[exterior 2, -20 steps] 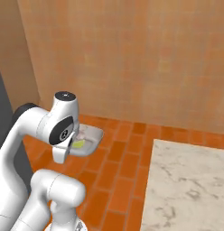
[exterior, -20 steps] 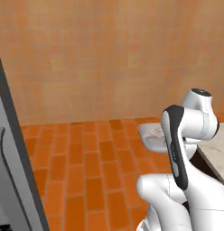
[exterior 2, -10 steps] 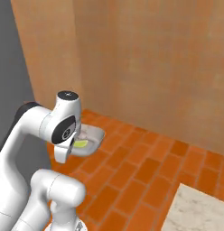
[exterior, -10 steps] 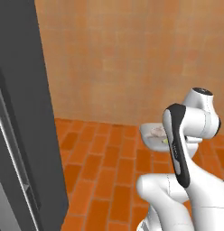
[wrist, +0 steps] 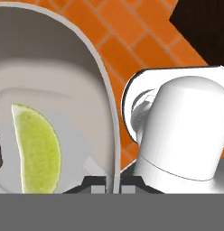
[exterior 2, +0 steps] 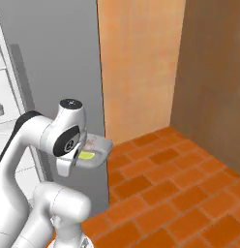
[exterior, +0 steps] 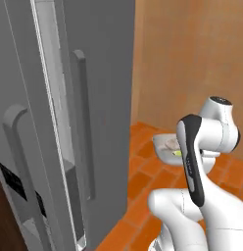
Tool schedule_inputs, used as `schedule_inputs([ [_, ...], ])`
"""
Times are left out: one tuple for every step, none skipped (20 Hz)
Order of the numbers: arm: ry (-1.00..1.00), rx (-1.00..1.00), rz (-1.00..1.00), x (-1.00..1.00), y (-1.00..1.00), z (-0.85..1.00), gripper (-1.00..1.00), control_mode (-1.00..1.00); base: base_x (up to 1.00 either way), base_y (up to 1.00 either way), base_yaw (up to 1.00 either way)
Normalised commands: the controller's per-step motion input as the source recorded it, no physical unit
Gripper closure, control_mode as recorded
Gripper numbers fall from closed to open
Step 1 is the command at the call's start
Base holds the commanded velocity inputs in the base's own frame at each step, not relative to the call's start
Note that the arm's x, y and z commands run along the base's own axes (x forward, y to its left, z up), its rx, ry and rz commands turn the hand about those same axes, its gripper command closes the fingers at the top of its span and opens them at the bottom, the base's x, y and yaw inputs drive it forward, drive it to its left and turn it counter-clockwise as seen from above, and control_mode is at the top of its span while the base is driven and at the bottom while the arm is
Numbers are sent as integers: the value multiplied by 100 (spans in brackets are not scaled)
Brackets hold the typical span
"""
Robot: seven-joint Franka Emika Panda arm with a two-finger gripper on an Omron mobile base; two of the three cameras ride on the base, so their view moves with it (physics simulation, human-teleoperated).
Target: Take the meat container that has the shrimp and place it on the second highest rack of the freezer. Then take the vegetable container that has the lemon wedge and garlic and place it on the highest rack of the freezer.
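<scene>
Orange brick floor (exterior 2: 180,193), with the tall grey freezer (exterior: 94,73) upright directly on it.

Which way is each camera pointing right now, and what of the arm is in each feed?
Left base view: behind the arm on its left, facing the freezer; the arm rises lower right, carrying the container.
Right base view: behind on its right, facing the brick floor and wall; the arm rises lower left.
Hand view: on the hand, looking into the container at the lemon wedge, with the gripper shut on its rim.
All three share the container.
</scene>
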Motion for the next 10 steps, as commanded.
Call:
schedule_inputs([
  [0,0,0,0,0,0,100,100,48,-31,80],
  [0,0,0,0,0,0,100,100,44,-34,79],
  [0,0,0,0,0,0,100,100,42,-34,79],
  [0,0,0,0,0,0,100,100,36,-39,78],
  [0,0,0,0,0,0,100,100,33,-41,77],
  [0,0,0,0,0,0,100,100,32,-42,77],
  [0,0,0,0,0,0,100,100,31,-44,77],
  [0,0,0,0,0,0,100,100,30,-43,77],
  [0,0,0,0,0,0,100,100,28,-44,77],
  [0,0,0,0,0,0,100,100,28,-44,77],
])
